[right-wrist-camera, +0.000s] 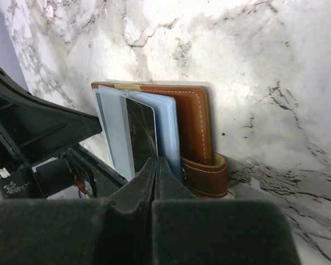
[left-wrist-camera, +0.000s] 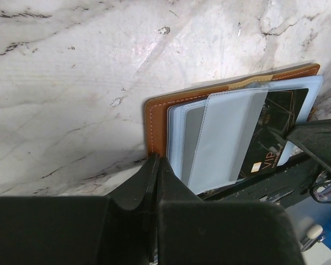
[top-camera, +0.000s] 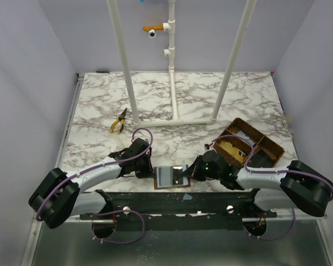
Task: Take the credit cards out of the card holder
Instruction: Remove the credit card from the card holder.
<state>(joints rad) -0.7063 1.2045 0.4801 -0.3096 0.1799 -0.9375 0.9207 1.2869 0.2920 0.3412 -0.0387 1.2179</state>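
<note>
**Drawing the dark card**

The wallet (top-camera: 172, 177) lay open at the table's (top-camera: 183, 100) near edge. The right gripper (right-wrist-camera: 154, 163) pinched the glossy, stiff card (right-wrist-camera: 140, 132) in its limp clear pocket (right-wrist-camera: 113, 127). The left gripper (left-wrist-camera: 157, 165) was clenched at the stitched leather corner. Best: pull straight along the sleeve, wallet pinned.

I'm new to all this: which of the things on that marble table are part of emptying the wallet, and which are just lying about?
Part of the job: brown leather bifold wallet; dark card with gold lines in its clear pocket; yellowish card in the brown woven basket; left gripper; right gripper.
Lying about: yellow-handled pliers; white pipe frame.
</note>
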